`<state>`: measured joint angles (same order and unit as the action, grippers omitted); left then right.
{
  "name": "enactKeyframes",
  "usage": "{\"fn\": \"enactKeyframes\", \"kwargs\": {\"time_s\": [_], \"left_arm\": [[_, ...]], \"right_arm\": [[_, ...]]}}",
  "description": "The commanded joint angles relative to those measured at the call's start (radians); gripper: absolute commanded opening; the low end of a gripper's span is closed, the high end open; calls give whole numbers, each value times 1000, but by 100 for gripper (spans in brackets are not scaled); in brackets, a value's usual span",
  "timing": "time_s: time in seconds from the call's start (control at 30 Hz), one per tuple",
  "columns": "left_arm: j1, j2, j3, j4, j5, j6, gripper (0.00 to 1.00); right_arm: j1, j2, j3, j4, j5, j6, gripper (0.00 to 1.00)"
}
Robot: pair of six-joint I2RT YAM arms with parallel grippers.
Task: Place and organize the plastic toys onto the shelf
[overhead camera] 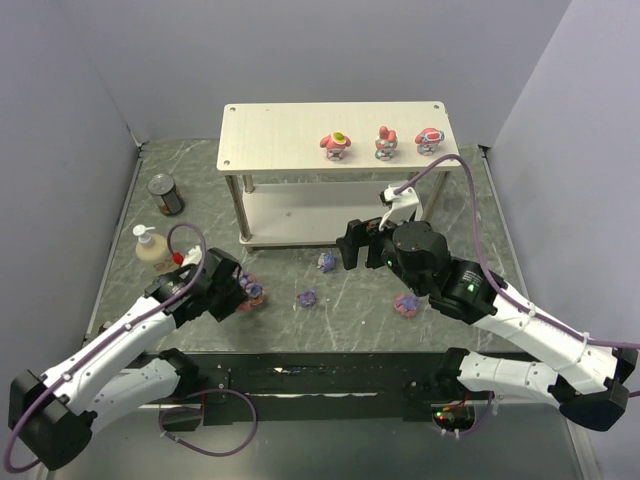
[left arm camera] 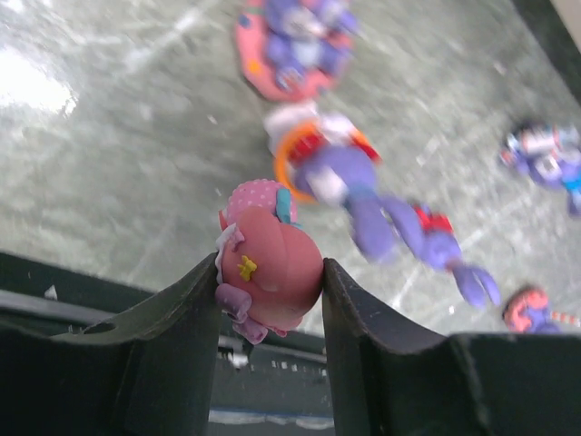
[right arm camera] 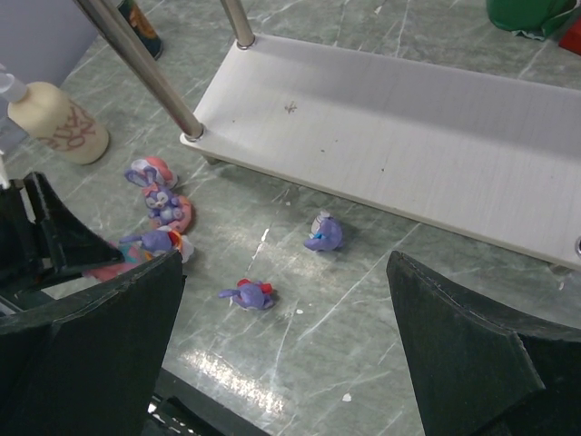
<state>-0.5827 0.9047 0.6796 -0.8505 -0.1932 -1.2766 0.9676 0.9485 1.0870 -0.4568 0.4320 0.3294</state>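
- Top external: the two-tier shelf of pale wood-grain boards on silver metal posts [overhead camera: 280, 135] stands at the far middle of the grey marbled table [overhead camera: 450, 200]. Three pink plastic figurines [overhead camera: 386, 143] stand upright in a row on the right half of its top board.
- More toys lie loose on the table near the shelf's front. The left gripper [overhead camera: 238, 292] is low at the near left, right at a small cluster of them. The right gripper [overhead camera: 350, 245] hangs near the shelf's front right.
- A dark tin can [overhead camera: 166, 195] and a beige pump bottle [overhead camera: 152, 248] stand at the far left.
- Left wrist: the fingers are clamped on a pink hooded plastic figurine [left arm camera: 268, 272], one pad on each side. A purple rabbit-eared figurine [left arm camera: 363, 191] lies just beyond it.
- The step in hand looks like the pick-up. Next comes a lift clear of the neighbours, then a short carry right to the table's middle in front of the shelf, letting the toy go there.
- Right wrist: the jaws stand wide apart, with nothing between them. Below are the lower board and two small purple toys [right arm camera: 324, 233] on the table, apart from each other.
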Motion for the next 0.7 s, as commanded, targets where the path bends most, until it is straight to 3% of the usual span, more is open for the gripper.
{"fn": "enactKeyframes", "kwargs": {"time_s": [0.0, 0.27, 0.47, 0.6, 0.67], "left_arm": [[-92, -35, 92, -147, -118, -98, 1], [-314, 71, 211, -185, -179, -147, 1], [-541, 302, 400, -255, -276, -181, 1], [-609, 457, 500, -201, -298, -90, 1], [-615, 491, 506, -86, -246, -2, 1]], "right_arm": [[-10, 9, -2, 33, -1, 13, 100], [-13, 24, 4, 30, -12, 16, 100], [-15, 36, -2, 7, -9, 34, 100], [-26, 24, -15, -23, -1, 56, 100], [-30, 6, -21, -45, 11, 72, 100]]}}
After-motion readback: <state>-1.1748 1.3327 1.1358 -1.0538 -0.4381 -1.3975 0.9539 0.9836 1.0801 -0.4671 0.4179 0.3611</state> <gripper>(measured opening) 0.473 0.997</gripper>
